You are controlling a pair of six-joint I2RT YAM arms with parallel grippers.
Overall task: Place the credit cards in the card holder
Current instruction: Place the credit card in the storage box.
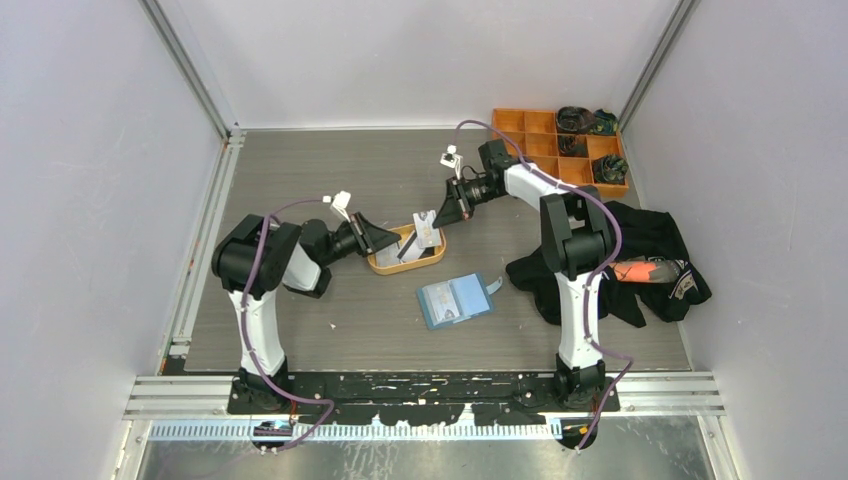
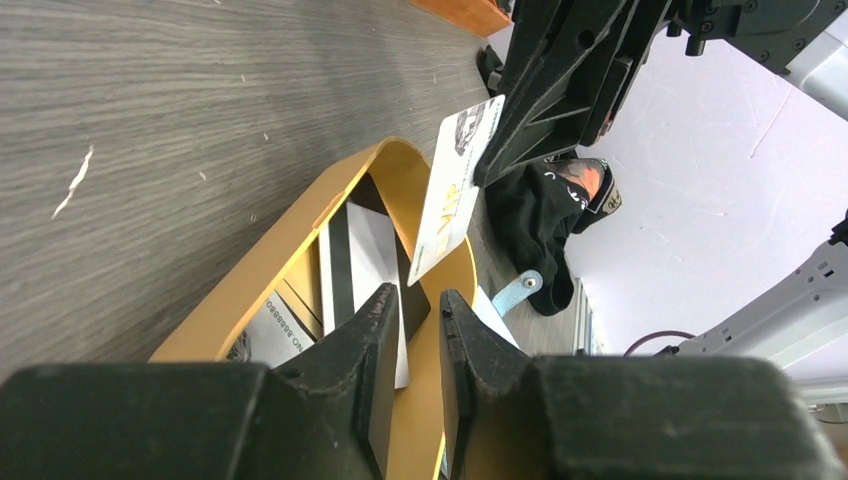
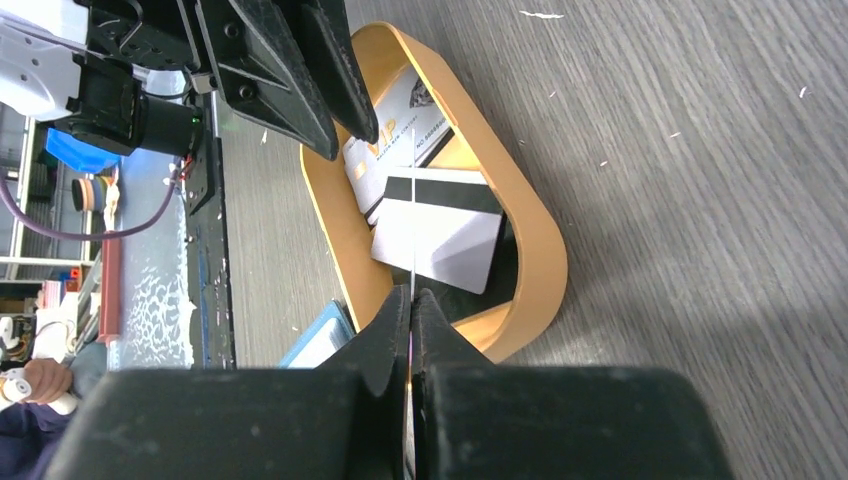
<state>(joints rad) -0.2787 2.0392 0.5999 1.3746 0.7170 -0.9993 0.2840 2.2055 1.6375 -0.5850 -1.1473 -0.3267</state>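
Observation:
Above the orange oval tray (image 1: 385,266) my right gripper (image 1: 440,215) is shut on a white credit card (image 1: 424,228), which hangs tilted over the tray (image 2: 290,255). That card (image 2: 455,185) shows printed artwork; in the right wrist view it is a thin edge-on line (image 3: 411,250) running out of the right gripper (image 3: 411,293). More cards (image 3: 440,235), white and grey with a dark stripe, lie in the tray (image 3: 535,240). My left gripper (image 2: 417,297) hovers over the tray's near end, narrowly open with nothing between its fingers. The blue card holder (image 1: 455,300) lies unfolded in front of the tray.
An orange compartment box (image 1: 545,135) with dark items stands at the back right. A heap of black cloth (image 1: 660,235) with an orange-red patch lies beside the right arm's base. Both grippers crowd the tray from opposite sides.

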